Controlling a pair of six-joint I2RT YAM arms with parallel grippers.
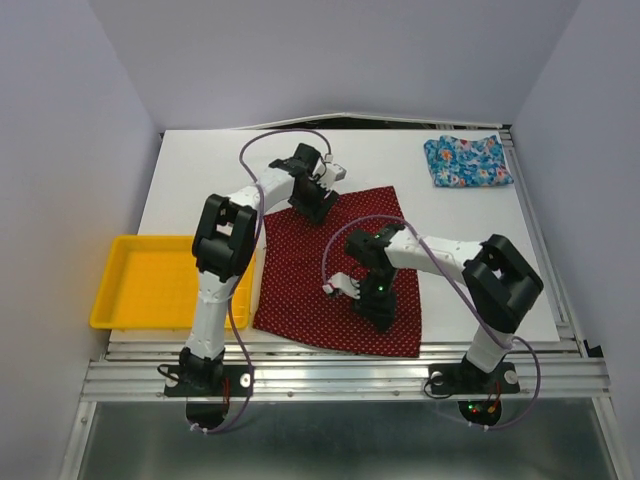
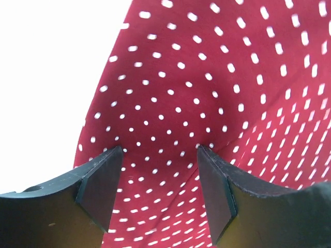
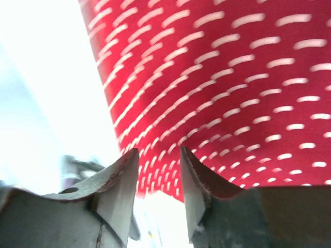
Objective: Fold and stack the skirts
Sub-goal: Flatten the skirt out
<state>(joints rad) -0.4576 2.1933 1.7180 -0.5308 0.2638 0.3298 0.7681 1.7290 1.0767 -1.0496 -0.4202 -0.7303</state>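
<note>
The dark red skirt with white dots (image 1: 330, 275) lies spread flat on the white table, in the middle. My left gripper (image 1: 318, 207) is over its far edge. In the left wrist view its jaws (image 2: 158, 155) stand wide open, with the red cloth (image 2: 217, 77) below and between them. My right gripper (image 1: 380, 316) is low over the skirt's near part. In the right wrist view its jaws (image 3: 159, 155) are open and empty, at the edge of the red cloth (image 3: 232, 77). The blue floral skirt (image 1: 467, 160) lies folded at the back right corner.
A yellow plastic tray (image 1: 125, 285) sits at the table's left front edge. The white table (image 1: 200, 190) shows around the skirt. Grey walls close in the left, back and right. A metal rail (image 1: 350, 375) runs along the near edge.
</note>
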